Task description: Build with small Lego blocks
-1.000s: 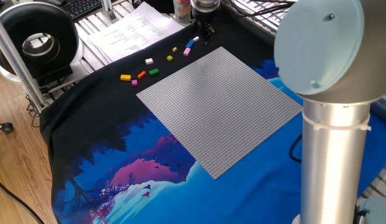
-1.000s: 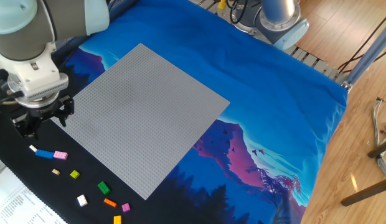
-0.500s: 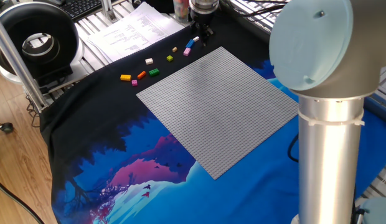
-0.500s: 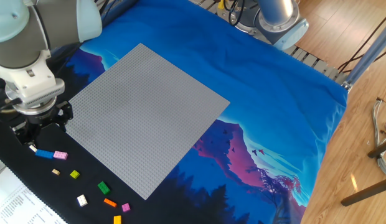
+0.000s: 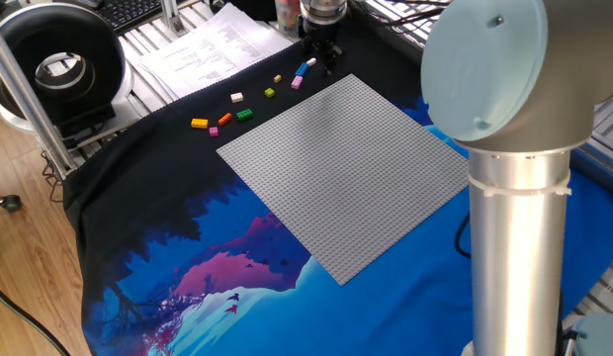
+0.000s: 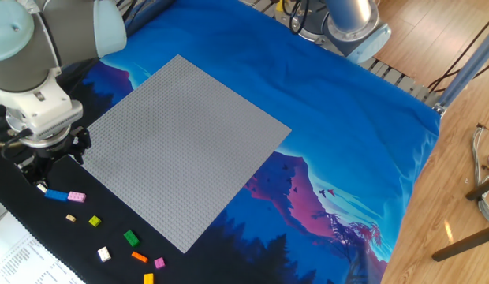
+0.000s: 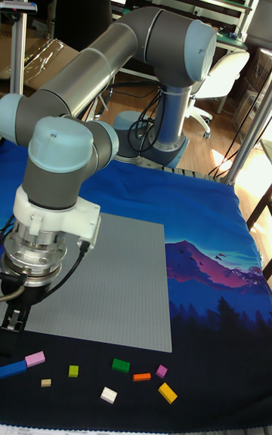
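In the other fixed view we find the baseplate at centre-left of the frame, lying flat on the cloth. The small Lego blocks lie scattered on the cloth along the lower-left edge of the baseplate, apart from it. The gripper stands at the left end of that row, beside the baseplate's left corner. Papers lie at upper left in one fixed view, beyond the blocks.

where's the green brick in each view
One fixed view: green brick upper left, off the baseplate's left corner.
Other fixed view: green brick bottom left, below the baseplate.
Tall fixed view: green brick bottom centre, under the baseplate.
Shared landmark: orange brick beside it.
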Robot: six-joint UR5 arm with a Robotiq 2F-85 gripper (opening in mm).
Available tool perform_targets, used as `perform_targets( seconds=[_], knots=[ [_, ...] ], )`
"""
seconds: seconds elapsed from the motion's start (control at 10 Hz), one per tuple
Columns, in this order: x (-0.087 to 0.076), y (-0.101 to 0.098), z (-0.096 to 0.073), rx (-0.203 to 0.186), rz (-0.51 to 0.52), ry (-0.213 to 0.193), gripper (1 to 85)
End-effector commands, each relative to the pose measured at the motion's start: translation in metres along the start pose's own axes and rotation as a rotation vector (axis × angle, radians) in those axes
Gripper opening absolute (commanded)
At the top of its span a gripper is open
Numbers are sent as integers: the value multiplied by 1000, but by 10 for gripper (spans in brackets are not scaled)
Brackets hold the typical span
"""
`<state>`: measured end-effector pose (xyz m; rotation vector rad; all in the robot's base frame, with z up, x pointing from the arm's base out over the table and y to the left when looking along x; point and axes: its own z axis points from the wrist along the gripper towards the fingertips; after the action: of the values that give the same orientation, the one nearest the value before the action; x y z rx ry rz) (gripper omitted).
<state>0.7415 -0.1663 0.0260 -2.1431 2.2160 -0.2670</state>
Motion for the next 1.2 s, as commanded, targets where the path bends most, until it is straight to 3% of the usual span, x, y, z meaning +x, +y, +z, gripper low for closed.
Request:
perform_targets(
  seconds=[0.0,0.1,0.2,0.5,0.8,0.9,1.1],
  knots=[
    [-8,-6,2,18,-61,-39,707],
    [-9,-13,1,45,-95,-39,710],
    [-3,-22,1,79,-157,-6,710],
    [-16,-21,-1,79,-239,-41,707],
    [-15,-22,3,78,-218,-47,643],
    [-20,-20,11,64,-199,-83,640],
    [-16,-21,15,63,-184,-67,647]
  ],
)
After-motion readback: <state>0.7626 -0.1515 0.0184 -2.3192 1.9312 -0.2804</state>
